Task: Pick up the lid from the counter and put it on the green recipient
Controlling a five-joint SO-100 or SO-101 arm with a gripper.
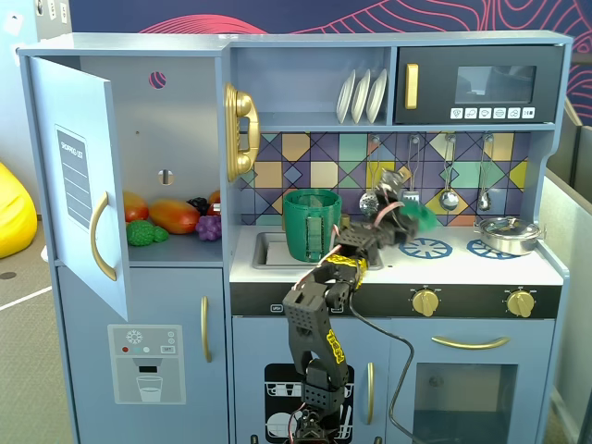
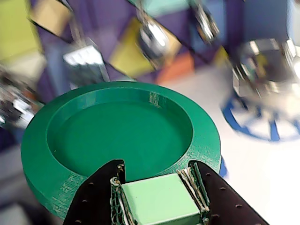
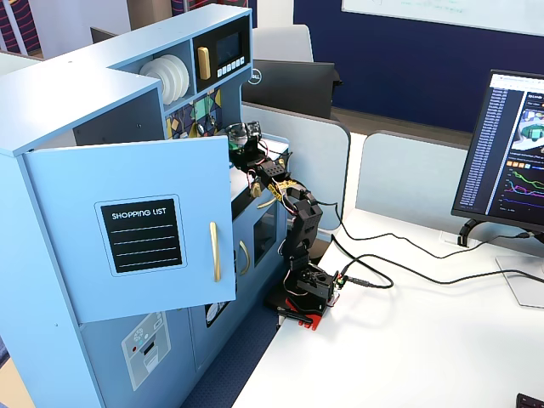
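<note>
Nearest the wrist camera: gripper (image 2: 159, 187), two dark fingers (image 2: 96, 197) pinching the pale-green strap handle (image 2: 159, 199) at 6 o'clock of frame, jaws pressed against both sides of it. Lid (image 2: 119, 140) held by that handle, seen from its handle side as a wide green disc with raised rim, filling the frame centre. Clear of the counter, tilted.

Beyond the lid in the wrist view: blurred silver pot (image 2: 267, 70) at 2 o'clock, blue burner ring (image 2: 255, 126) beneath it at 3 o'clock, hanging utensils (image 2: 150, 40) at 12 o'clock against coloured tiles.

Front fixed view: lid (image 1: 418, 217) a small green blur at the gripper (image 1: 410, 220), in the air above the white counter (image 1: 388, 270), just above the left blue burner ring (image 1: 425, 247). Green recipient (image 1: 312, 225) upright at 9 o'clock of the lid, standing in the sink (image 1: 264, 250), open-topped, side handle facing the camera. Lid and recipient apart, not touching. Silver pot (image 1: 508, 233) on the right burner at 3 o'clock. Black-and-yellow arm (image 1: 324, 314) rising from 6 o'clock, bent toward the counter.

Side fixed view: arm (image 3: 293, 229) on a white desk (image 3: 408, 340), reaching into the toy kitchen (image 3: 102, 127); open cupboard door (image 3: 136, 229) marked SHOPPING LIST hiding counter and recipient. Monitor (image 3: 510, 144) at 3 o'clock.
</note>
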